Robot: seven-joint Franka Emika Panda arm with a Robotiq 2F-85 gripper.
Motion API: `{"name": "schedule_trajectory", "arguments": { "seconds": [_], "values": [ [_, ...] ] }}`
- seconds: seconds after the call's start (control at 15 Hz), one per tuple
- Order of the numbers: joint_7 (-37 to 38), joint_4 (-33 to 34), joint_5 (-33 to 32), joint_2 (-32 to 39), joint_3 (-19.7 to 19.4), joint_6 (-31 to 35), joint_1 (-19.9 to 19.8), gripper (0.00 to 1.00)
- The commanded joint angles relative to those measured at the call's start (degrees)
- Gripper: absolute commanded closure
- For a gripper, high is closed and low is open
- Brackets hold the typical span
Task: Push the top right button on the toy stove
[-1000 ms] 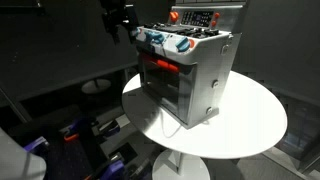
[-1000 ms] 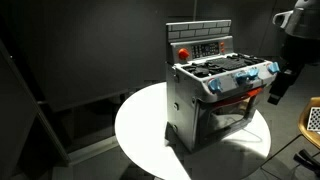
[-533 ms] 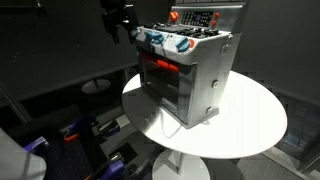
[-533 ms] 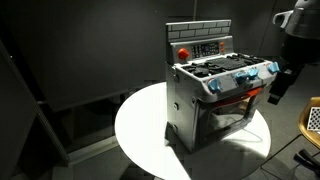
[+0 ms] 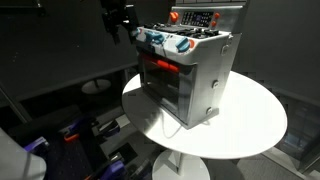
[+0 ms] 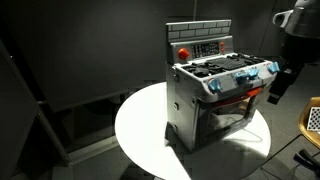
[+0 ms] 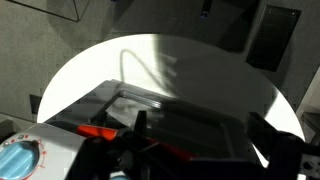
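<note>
The toy stove [image 5: 192, 75] stands on a round white table, silver-grey with a red-orange door window, blue, red and white knobs, and a grey back panel; it shows in both exterior views [image 6: 215, 100]. A round red button [image 6: 183, 52] sits on the back panel. My gripper [image 5: 123, 27] hovers off the stove's front knob corner, apart from it, and also shows in an exterior view [image 6: 277, 88]. In the wrist view the gripper [image 7: 200, 132] is open and empty above the stove's door [image 7: 170, 112], with a blue knob [image 7: 18, 160] at the lower left.
The white table [image 5: 250, 122] has bare surface round the stove [image 6: 140, 125]. Dark walls stand behind. Blue and red clutter [image 5: 90, 135] lies on the floor below the table. A pale object [image 6: 312, 118] sits at the frame's edge.
</note>
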Motion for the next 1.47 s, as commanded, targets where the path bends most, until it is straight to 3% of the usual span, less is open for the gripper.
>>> {"name": "schedule_trajectory", "arguments": {
  "seconds": [0.0,0.47,0.87,1.4],
  "values": [
    [0.0,2.1,0.4,0.1,-2.2,-0.7,1.0,0.00],
    [1.5,8.2,0.0,0.4,-5.1,-0.7,-0.7,0.00],
    [5.2,14.4,-1.0,2.6,-7.0,0.2,-4.6,0.00],
    [14.1,21.9,-5.1,11.3,-8.6,5.0,-9.8,0.00]
  ]
}}
